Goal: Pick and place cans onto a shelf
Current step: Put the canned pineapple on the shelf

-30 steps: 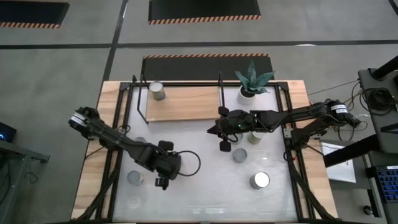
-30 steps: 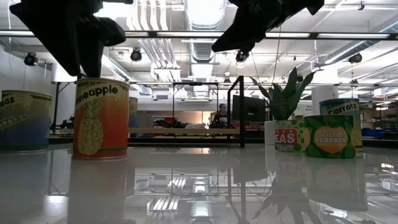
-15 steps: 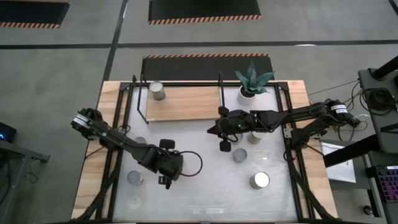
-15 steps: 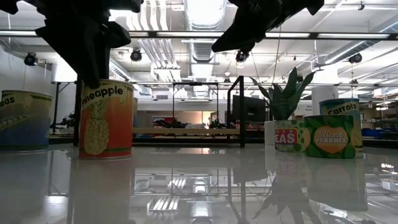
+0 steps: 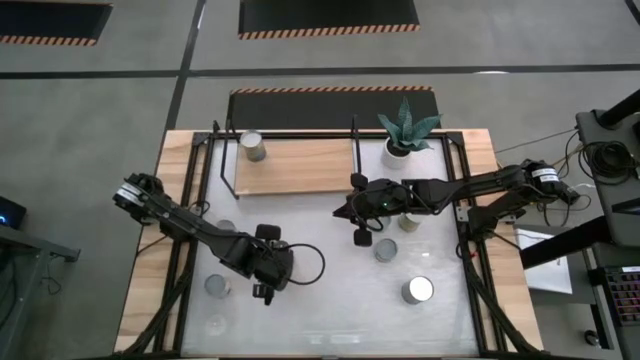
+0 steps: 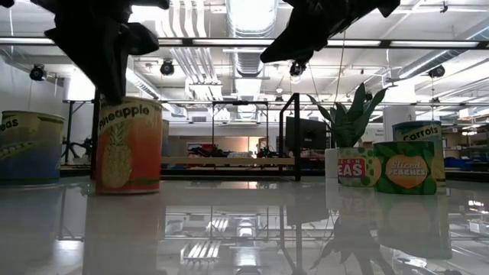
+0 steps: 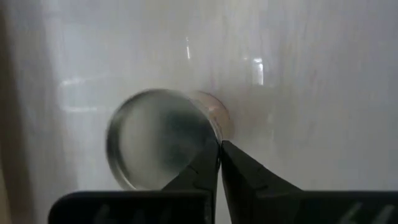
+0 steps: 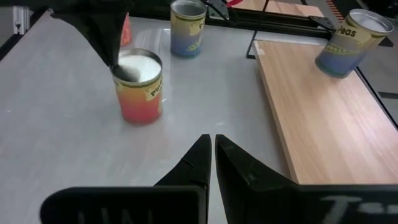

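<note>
A pineapple can, orange with a shiny round top, stands on the white table left of middle. My left gripper is shut and points down at the edge of that top; in the high view the gripper hides the can. My right gripper hangs shut above the table's middle and touches nothing. The wooden shelf lies at the far side with one can standing on its left end. My left gripper comes from above, pointing down, and its shut fingertips meet the rim of the pineapple can's top. The two fingers lie together with no gap. I cannot tell whether the rim is between them. The can's base stays on the table.
More cans stand on the table: one at the near left, two at the right, and two under the right arm. A potted plant stands at the far right. Black frame rails run along both sides.
My left gripper has stayed at the pineapple can's top and its fingers have closed together. The can has slid slightly toward the table's right. My right arm has kept still.
</note>
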Robot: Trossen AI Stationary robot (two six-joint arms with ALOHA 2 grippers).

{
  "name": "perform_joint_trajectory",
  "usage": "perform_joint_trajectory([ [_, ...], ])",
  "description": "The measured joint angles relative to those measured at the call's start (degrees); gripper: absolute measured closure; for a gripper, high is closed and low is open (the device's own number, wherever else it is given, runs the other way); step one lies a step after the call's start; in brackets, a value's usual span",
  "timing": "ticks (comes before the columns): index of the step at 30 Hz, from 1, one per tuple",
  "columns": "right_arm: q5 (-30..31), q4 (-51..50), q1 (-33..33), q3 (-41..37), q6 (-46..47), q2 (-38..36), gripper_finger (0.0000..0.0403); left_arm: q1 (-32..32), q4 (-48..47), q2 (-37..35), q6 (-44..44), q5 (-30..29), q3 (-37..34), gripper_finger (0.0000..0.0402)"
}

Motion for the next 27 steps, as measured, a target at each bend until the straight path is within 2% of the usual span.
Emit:
perform_joint_trajectory([
  [9, 0.02, -0.07, -0.02, -0.02, -0.02, 0.0, 0.039, 0.81, -2.97, -6.98, 3.24, -6.13, 0.46, 0.0401],
  [15, 0.05, -0.04, -0.02, -0.02, -0.02, 0.0, 0.039, 5.27, -8.32, -12.18, 7.47, -11.26, 0.48, 0.0401],
  [19, 0.07, -0.02, -0.02, -0.02, -0.02, 0.0, 0.039, 10.8, -12.68, -14.73, 12.27, -15.65, 0.06, 0.0401],
  [27, 0.11, -0.13, -0.02, -0.02, -0.5, 0.01, 0.039, 26.68, -12.72, -17.09, 26.9, -15.98, -0.57, 0.0401],
])
